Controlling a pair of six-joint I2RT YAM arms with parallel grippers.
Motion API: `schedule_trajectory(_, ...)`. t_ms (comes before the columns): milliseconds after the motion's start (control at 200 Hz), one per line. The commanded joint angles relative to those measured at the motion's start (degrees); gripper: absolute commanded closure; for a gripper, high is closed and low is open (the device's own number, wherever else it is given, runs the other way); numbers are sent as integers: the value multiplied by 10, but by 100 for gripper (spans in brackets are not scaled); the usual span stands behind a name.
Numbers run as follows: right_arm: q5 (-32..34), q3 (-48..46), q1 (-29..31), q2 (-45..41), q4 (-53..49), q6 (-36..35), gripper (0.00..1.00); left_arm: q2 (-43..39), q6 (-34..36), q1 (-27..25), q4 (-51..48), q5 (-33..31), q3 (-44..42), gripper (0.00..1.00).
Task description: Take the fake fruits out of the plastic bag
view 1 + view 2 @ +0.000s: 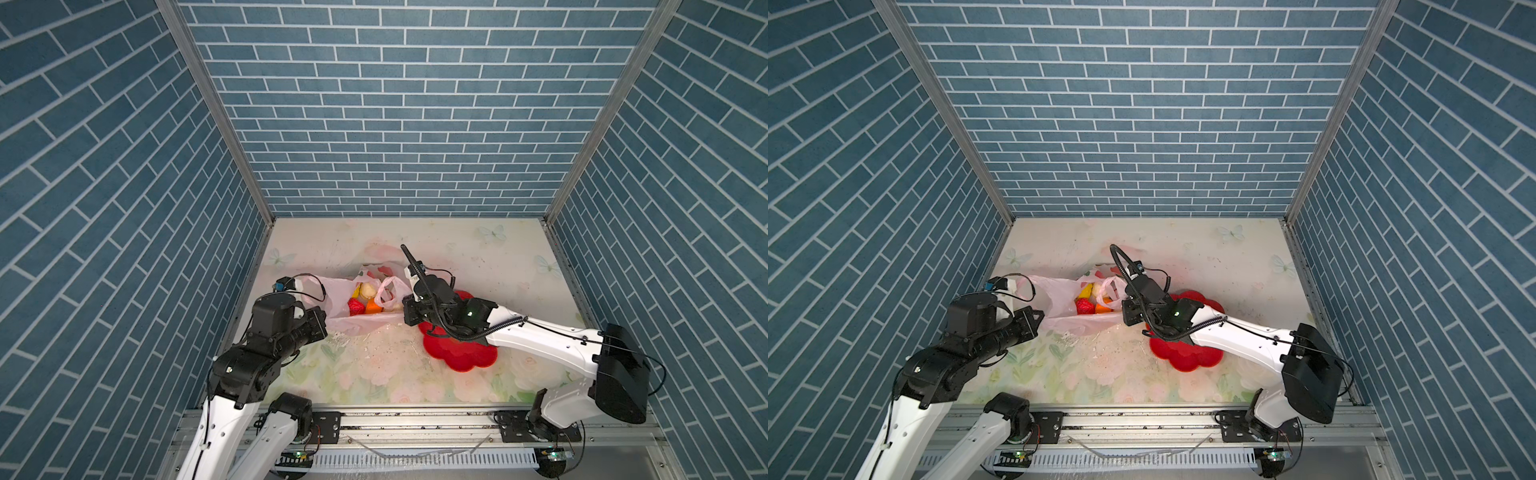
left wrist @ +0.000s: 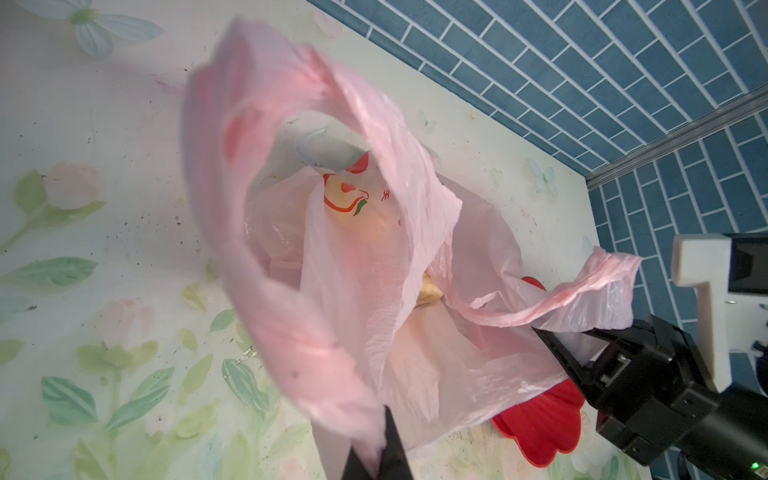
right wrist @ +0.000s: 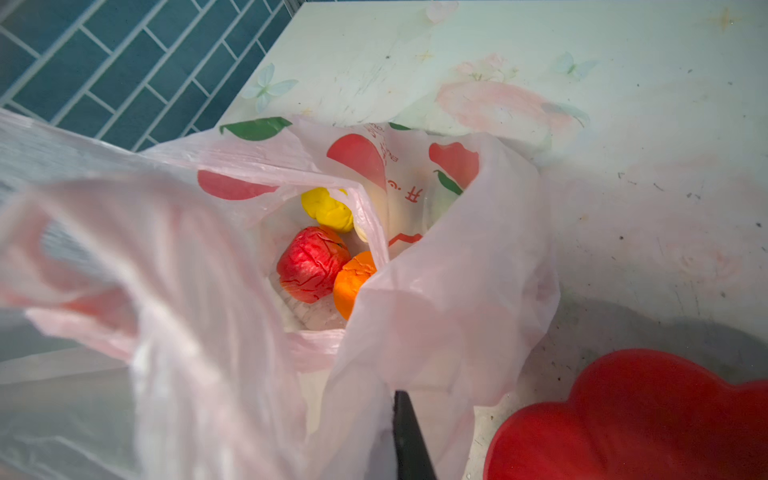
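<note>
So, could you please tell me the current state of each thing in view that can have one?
plastic bag: mouth stretched open between both pincers.
left pincer: shut on the bag's edge.
right pincer: shut on the opposite edge.
wrinkled red fruit: inside the bag, ungrasped.
orange fruit: inside the bag.
yellow fruit: inside the bag.
cream fruit: inside the bag.
red flower-shaped dish: upright, visible part empty.
</note>
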Motion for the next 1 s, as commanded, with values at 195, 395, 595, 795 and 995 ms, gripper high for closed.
schedule_trajectory(195,-4,45,-63,67,-49,40,83,80,-13,-2,91,-16,-75,100)
schedule_trajectory(395,-24,72,-84,94,-83,42,76,136,-45,-2,76,-68,-79,100)
schedule_trajectory(595,-41,92,-89,114,-99,42,77,163,-90,-1,75,-103,-95,88)
schedule_trajectory(795,-59,105,-90,127,-90,37,87,164,-103,-1,88,-85,-94,68)
schedule_trajectory(995,-77,120,-89,142,-81,30,91,156,-103,-1,89,-69,-86,54)
